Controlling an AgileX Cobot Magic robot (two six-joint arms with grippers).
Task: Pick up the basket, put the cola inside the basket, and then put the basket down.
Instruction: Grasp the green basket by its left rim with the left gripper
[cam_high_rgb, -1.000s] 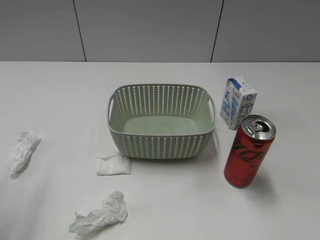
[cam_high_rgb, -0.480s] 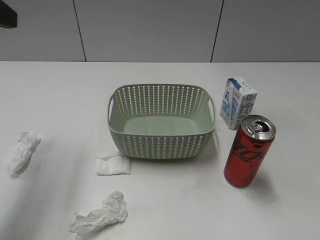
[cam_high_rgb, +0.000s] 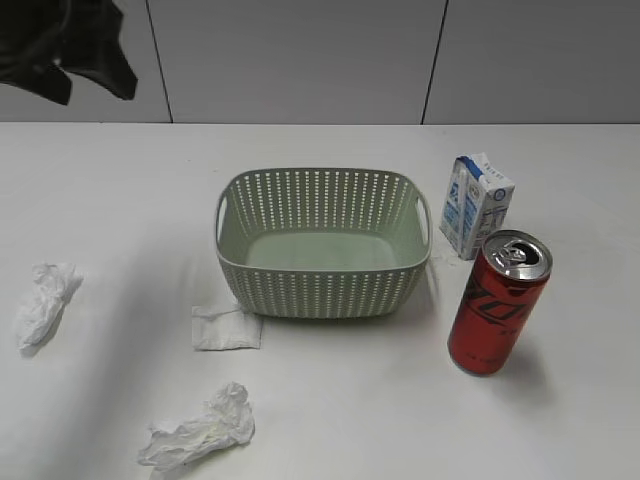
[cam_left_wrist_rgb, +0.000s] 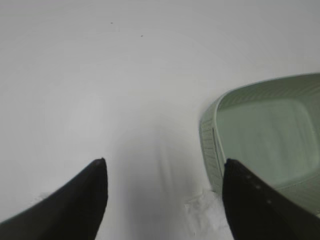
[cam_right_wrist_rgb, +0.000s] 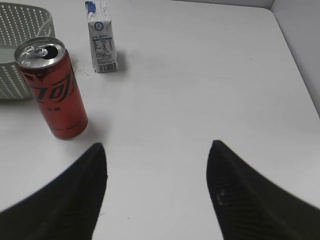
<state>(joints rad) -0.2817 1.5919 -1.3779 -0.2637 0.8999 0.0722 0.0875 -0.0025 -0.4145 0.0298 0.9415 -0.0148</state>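
Note:
The pale sage-green basket (cam_high_rgb: 320, 240) stands empty and upright mid-table; its left end shows in the left wrist view (cam_left_wrist_rgb: 260, 130) and a corner in the right wrist view (cam_right_wrist_rgb: 22, 50). The red cola can (cam_high_rgb: 498, 302) stands upright to the basket's right, also in the right wrist view (cam_right_wrist_rgb: 52, 87). My left gripper (cam_left_wrist_rgb: 164, 162) is open and empty, high above the table left of the basket; the left arm shows at the exterior view's top left (cam_high_rgb: 65, 45). My right gripper (cam_right_wrist_rgb: 156, 146) is open and empty, over bare table right of the can.
A white-and-blue small carton (cam_high_rgb: 476, 205) stands behind the can, also in the right wrist view (cam_right_wrist_rgb: 101, 37). A flat tissue (cam_high_rgb: 227, 328) lies at the basket's front left corner. Crumpled tissues lie at far left (cam_high_rgb: 45, 300) and front left (cam_high_rgb: 200, 428).
The left arm has come into the exterior view at the top left, moving right and down. The basket, can and carton have not moved.

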